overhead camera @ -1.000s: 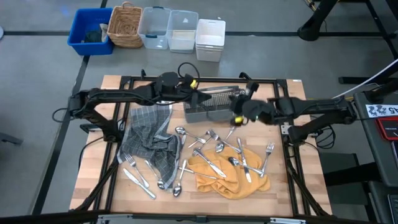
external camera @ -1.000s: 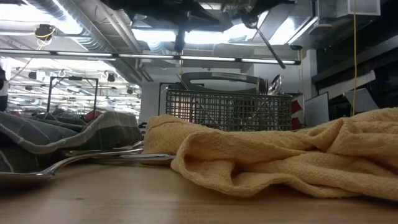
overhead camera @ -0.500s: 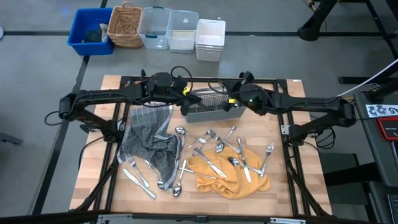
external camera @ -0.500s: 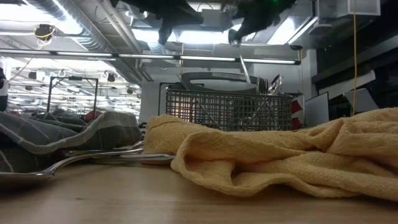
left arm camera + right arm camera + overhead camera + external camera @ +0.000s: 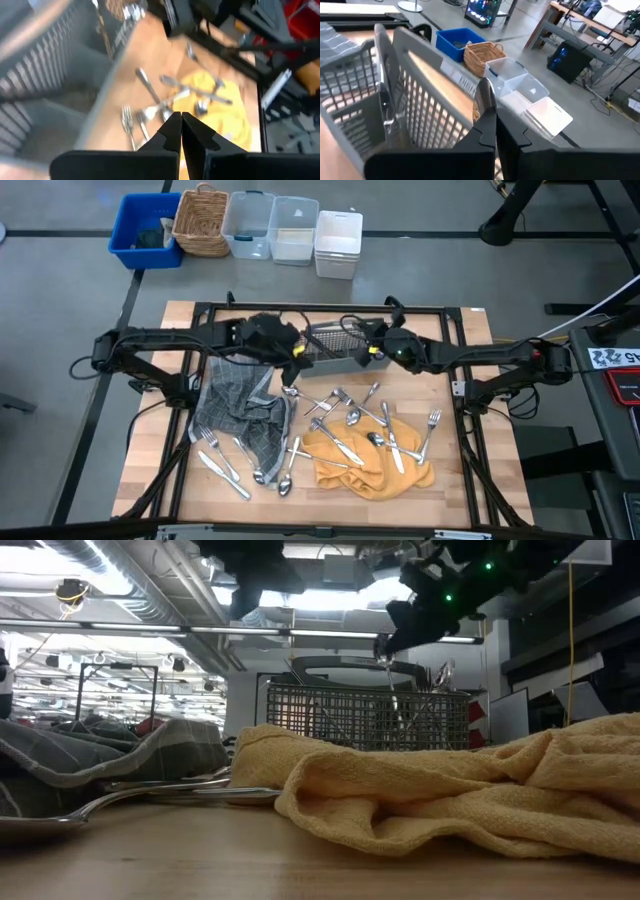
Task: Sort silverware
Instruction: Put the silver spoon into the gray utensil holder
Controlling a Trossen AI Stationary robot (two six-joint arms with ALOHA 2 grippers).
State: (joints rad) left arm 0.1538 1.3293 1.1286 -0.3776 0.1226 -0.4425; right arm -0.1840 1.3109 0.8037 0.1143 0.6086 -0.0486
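My right fingers [image 5: 490,131] are pinching a spoon [image 5: 485,95] upright over the mesh caddy [image 5: 335,348], at its right end near the table's far edge. My left fingers [image 5: 181,131] are pressed together, empty, hanging just off the caddy's left end above the checked cloth [image 5: 240,405]. The silverware [image 5: 345,420] is lying scattered over the wooden table [image 5: 455,470] — some on the yellow towel [image 5: 365,465], some by the cloth — leaving bare wood along the near edge.
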